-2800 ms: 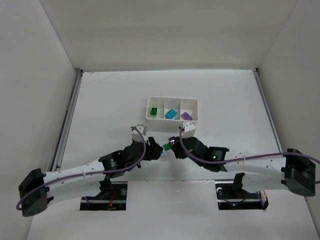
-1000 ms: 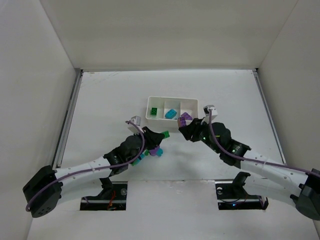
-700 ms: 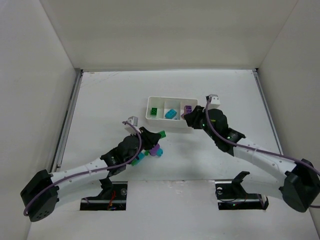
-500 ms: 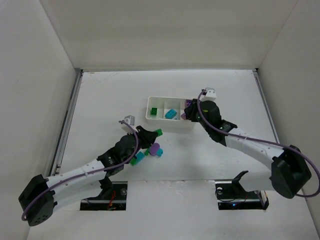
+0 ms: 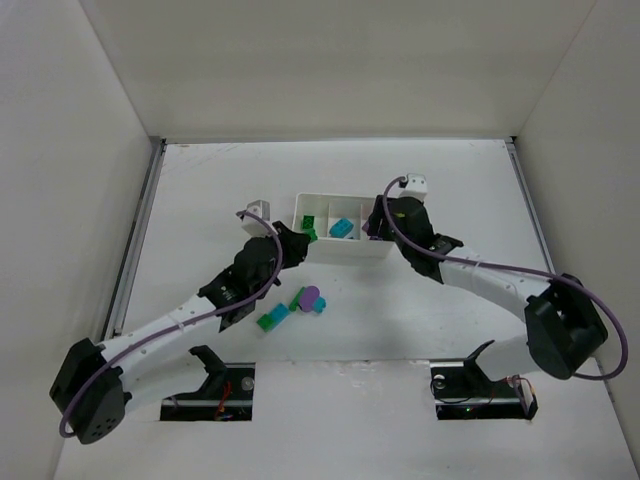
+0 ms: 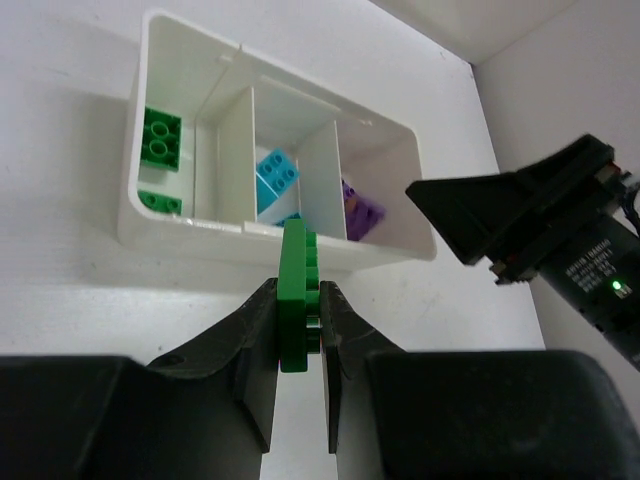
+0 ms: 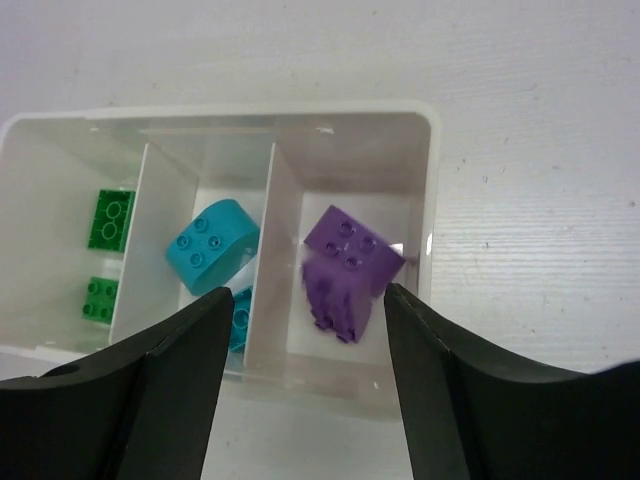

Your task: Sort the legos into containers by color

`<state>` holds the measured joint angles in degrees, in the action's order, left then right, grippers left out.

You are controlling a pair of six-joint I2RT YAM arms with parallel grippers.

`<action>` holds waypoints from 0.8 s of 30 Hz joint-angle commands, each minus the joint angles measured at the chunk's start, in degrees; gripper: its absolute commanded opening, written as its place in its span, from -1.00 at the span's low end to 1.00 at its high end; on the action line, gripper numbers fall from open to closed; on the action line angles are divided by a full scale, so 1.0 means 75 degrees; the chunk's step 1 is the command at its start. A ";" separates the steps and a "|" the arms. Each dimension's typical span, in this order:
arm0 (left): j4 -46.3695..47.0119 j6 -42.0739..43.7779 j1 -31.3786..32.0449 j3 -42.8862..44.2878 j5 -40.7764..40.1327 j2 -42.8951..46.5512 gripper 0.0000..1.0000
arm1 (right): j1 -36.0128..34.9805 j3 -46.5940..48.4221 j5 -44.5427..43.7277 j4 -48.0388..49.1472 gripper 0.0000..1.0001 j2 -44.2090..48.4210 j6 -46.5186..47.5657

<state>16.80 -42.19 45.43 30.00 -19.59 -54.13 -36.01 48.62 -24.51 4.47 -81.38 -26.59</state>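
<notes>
The left arm [image 5: 170, 325] stretches diagonally across the bench [image 5: 450, 180] from its base, wrist angled toward the near-left corner of the tray [image 5: 350, 250]. The left jaws are clamped on a green brick [image 6: 295, 295], held edge-on just short of the tray's front wall. The right arm [image 5: 480, 285] arcs in from the right. The right jaws point down over the right compartment, parted, with nothing between them. Below them lie purple bricks [image 7: 350, 245], one blurred. Green bricks [image 7: 112, 218] sit in the left compartment and teal bricks [image 7: 212, 245] in the middle one. Loose bricks [image 5: 272, 320] lie on the bench beside the left arm.
</notes>
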 commanded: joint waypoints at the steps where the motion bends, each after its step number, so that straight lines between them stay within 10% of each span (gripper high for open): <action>1: 0.0116 0.0539 -0.0262 0.0663 -0.0059 -0.0457 -0.71 | 0.0003 0.0151 -0.0224 0.0295 0.36 0.0584 0.0111; 11: 0.0069 0.1453 -0.0965 0.2444 0.0199 -0.2882 -0.67 | -0.1356 -0.1875 -0.0388 0.1547 -0.02 0.2564 -0.0099; 24: -0.0388 0.2192 -0.1189 0.3828 -0.0410 -0.5204 -0.46 | -0.2937 -0.2241 0.0092 0.1150 0.31 0.2767 0.0194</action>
<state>14.76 -27.99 36.62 56.10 -19.86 -92.07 -55.68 32.05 -25.34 11.07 -59.20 -26.26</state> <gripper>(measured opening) 0.254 0.642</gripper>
